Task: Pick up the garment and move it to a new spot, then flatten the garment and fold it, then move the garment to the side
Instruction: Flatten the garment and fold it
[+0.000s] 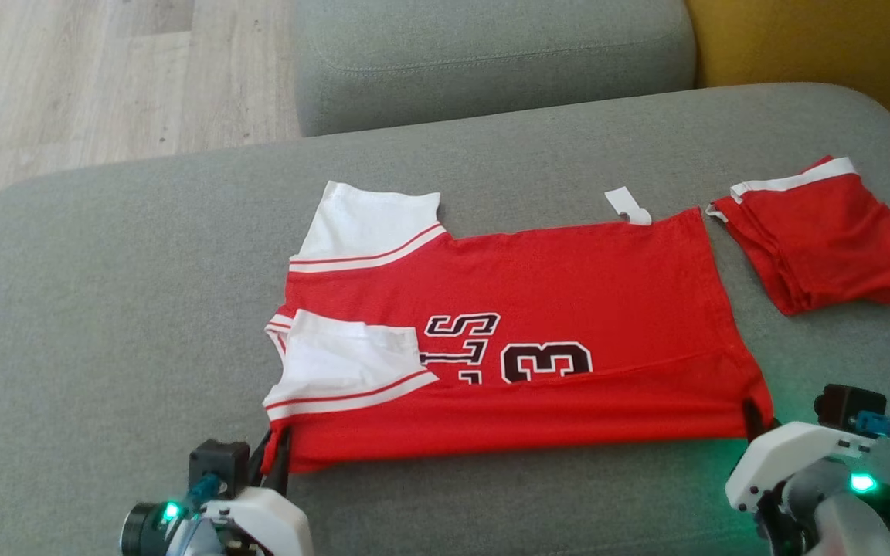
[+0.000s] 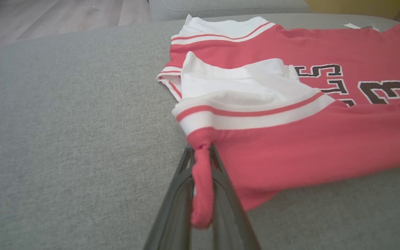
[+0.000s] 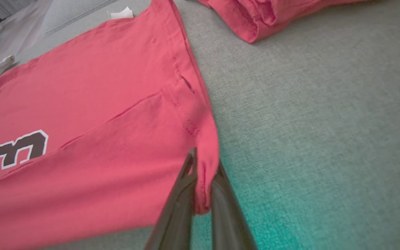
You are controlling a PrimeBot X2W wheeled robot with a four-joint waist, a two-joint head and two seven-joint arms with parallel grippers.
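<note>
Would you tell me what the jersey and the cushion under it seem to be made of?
The jersey looks like a soft, matte knit, perhaps cotton or polyester: it creases limply and has stitched hems. The cushion looks like grey woven upholstery fabric, matte, with a fine visible weave.

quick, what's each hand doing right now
left hand: closed on the red jersey, shoulder corner
right hand: closed on the red jersey, hem corner
</note>
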